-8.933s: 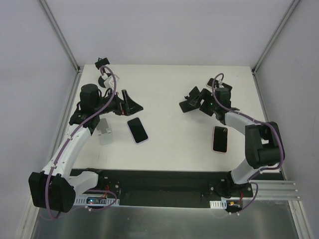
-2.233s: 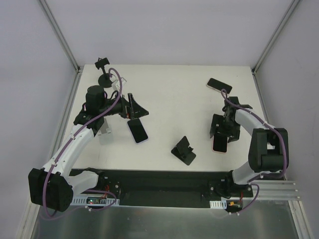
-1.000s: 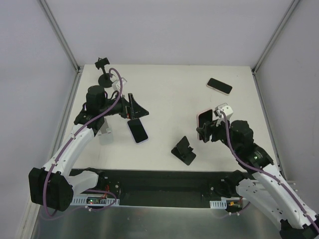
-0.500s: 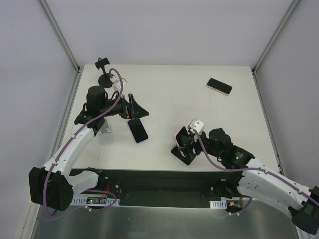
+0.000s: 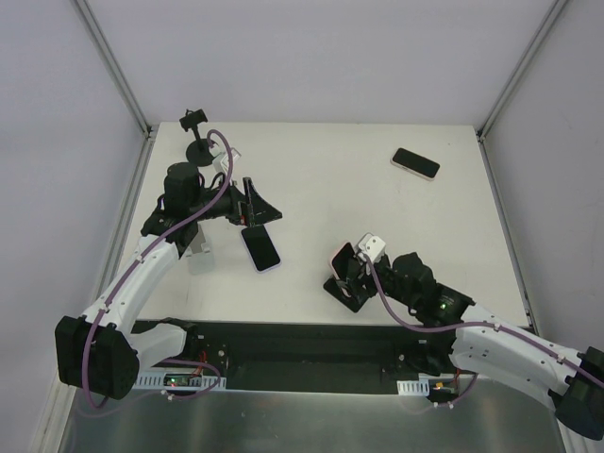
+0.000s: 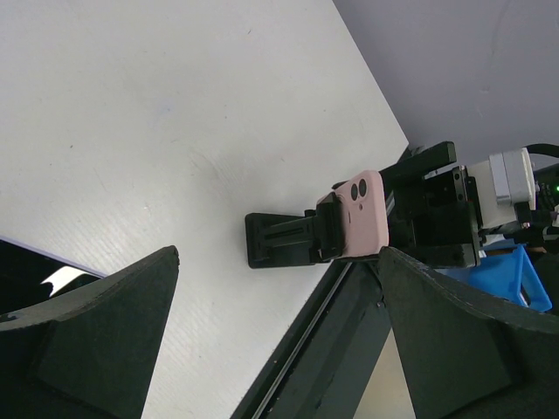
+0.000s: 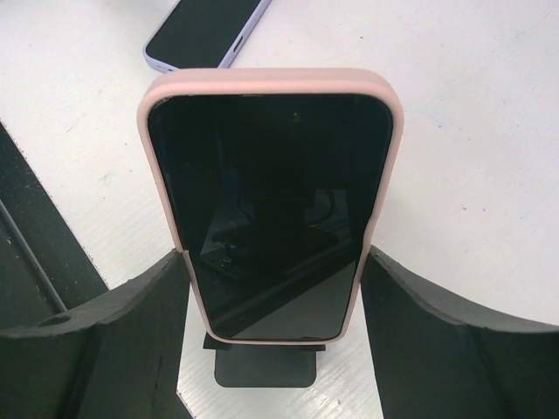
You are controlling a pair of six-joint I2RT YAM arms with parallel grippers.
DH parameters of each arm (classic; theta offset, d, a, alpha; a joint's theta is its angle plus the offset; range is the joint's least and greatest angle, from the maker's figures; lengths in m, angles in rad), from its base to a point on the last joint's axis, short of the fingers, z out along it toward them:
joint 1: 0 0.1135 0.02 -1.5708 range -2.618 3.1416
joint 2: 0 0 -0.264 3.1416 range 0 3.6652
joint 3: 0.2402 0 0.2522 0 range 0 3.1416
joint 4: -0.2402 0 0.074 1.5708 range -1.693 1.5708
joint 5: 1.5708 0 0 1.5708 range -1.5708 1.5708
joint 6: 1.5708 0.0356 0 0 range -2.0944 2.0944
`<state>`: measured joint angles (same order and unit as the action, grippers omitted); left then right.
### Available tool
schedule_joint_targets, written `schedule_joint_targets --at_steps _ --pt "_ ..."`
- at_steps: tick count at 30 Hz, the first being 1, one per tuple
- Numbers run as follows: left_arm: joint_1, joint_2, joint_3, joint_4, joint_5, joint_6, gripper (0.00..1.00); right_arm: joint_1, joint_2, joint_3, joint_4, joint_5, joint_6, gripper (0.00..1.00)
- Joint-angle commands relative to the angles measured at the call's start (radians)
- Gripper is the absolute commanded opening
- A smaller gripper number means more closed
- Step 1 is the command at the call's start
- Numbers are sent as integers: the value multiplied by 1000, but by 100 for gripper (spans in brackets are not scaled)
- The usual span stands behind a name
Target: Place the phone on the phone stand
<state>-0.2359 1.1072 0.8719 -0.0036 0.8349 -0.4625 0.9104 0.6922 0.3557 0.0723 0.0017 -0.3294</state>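
Observation:
My right gripper [image 5: 347, 267] is shut on the phone, which has a pink case [image 5: 341, 257] and stands upright. In the right wrist view the phone [image 7: 271, 201] has its dark screen toward the camera. Its lower edge sits at the black phone stand [image 7: 266, 367], and my right gripper [image 7: 275, 259] presses on both sides of it. The stand [image 5: 345, 293] is near the table's front edge. My left gripper [image 5: 257, 209] is open and empty. The left wrist view shows the phone's back [image 6: 364, 215] against the stand [image 6: 278, 241], ahead of the open left gripper [image 6: 278, 262].
A second phone [image 5: 261, 247] lies flat just below my left gripper; it also shows in the right wrist view [image 7: 205, 30]. A third phone [image 5: 415, 162] lies at the back right. A black stand [image 5: 194, 133] and a white stand [image 5: 198, 253] are at the left.
My right arm has carried the pink phone left and down to the black stand, and in the last half second lowered it slightly. The left arm has moved slightly.

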Motion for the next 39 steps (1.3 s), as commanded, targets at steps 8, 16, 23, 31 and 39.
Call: schedule_joint_targets --at_steps 8,16,23,31,39 --pt "-5 8 1 37 7 21 95 38 -43 52 86 32 41 0" --pt "-3 13 1 37 10 21 95 50 -53 40 69 50 64 0" --pt "-5 16 1 37 9 21 95 50 -28 5 119 90 75 2" --pt "-5 14 1 37 9 21 95 51 -6 -20 144 83 102 3" --pt "-5 17 1 37 10 21 96 50 9 -21 124 78 96 37"
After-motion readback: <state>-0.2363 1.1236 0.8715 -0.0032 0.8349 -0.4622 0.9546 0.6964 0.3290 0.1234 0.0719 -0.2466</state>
